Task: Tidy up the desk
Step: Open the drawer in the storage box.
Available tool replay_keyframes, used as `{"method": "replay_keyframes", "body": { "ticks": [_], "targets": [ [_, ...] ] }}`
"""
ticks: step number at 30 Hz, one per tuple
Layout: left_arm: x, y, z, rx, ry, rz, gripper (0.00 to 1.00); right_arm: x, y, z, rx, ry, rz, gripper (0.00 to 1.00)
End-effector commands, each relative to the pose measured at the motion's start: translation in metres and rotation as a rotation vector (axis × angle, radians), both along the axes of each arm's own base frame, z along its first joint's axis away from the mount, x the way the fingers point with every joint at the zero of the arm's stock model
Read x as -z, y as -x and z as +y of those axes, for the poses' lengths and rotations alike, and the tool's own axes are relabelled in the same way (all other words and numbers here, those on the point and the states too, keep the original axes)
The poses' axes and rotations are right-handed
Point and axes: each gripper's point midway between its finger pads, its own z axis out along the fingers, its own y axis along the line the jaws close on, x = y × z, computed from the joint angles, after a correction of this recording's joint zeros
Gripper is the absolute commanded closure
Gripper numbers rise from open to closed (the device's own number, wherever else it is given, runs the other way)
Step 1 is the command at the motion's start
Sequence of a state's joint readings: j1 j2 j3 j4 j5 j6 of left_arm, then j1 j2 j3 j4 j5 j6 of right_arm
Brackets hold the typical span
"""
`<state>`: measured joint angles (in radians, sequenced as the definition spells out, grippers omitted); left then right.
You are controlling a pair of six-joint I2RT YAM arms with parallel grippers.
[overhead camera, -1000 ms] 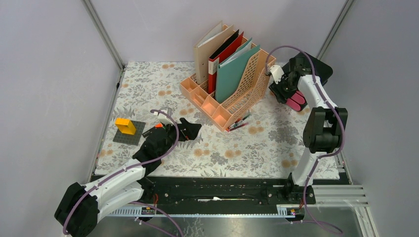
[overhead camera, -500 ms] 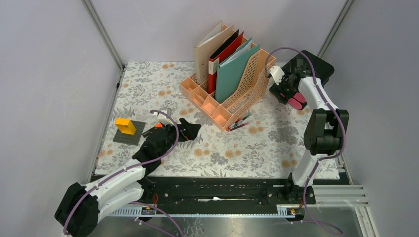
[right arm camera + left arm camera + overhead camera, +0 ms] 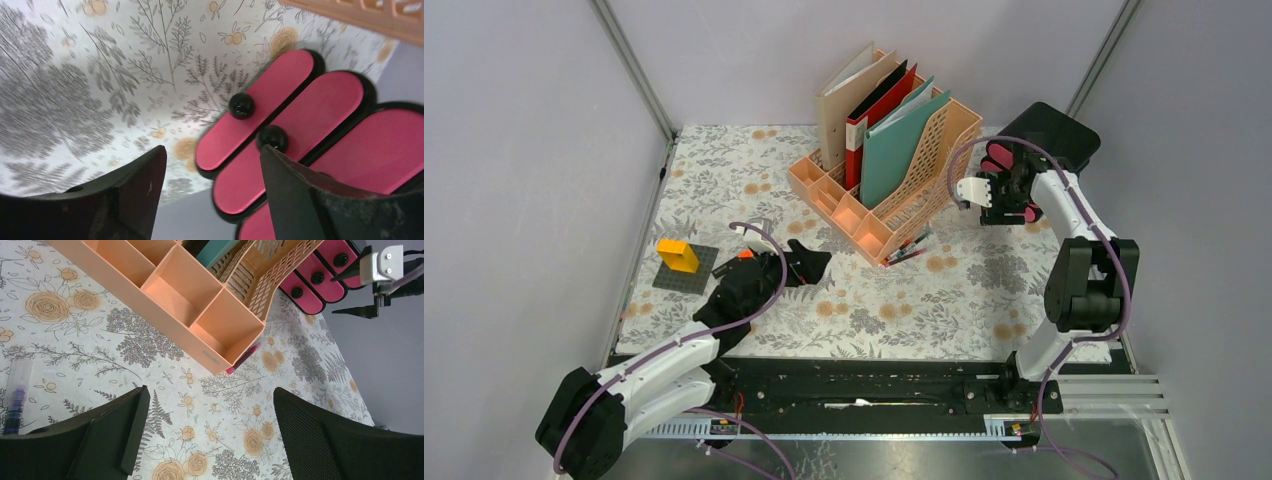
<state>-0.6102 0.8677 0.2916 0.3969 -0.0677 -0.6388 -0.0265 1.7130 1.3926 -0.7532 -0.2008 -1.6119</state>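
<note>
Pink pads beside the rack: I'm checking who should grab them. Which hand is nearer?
Right. The right hand hovers close over the pink pads, right of the file rack; the left hand sits far off, front-left of the rack, open over the desk.

Desk (image 3: 724,180): peach file rack (image 3: 864,220), grey plate (image 3: 674,283), pink pads (image 3: 312,282), pens (image 3: 906,250) beside rack.

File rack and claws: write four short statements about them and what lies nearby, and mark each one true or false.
1. The left claw stands open and empty. True.
2. The file rack has pens in its front compartments. False: those in view are empty; a pink pen lies on the desk beside it.
3. An orange block sits on a grey plate. True.
4. The right claw is shut on a pink piece. False: it is open, with nothing between its fingers.
</note>
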Motion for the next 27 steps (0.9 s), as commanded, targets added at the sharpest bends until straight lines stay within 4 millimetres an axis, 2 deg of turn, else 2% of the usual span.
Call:
{"method": "replay_keyframes", "body": {
  "ticks": [1, 8, 15, 27],
  "targets": [
    [-0.015, -0.004, -0.004, 0.010, 0.032, -0.040, 0.01, -0.008, -0.017, -0.004, -0.341, 0.175, -0.069, 0.24],
    [-0.011, -0.004, -0.004, 0.007, 0.040, -0.033, 0.01, -0.001, -0.041, -0.007, -0.509, 0.285, -0.100, 0.25],
    [-0.014, -0.006, -0.006, 0.009, 0.041, -0.035, 0.01, 0.008, -0.061, -0.013, -0.564, 0.375, -0.159, 0.31],
    [-0.012, -0.006, -0.009, 0.020, 0.044, -0.023, 0.01, 0.020, -0.070, -0.025, -0.617, 0.481, -0.133, 0.37]
  ]
}}
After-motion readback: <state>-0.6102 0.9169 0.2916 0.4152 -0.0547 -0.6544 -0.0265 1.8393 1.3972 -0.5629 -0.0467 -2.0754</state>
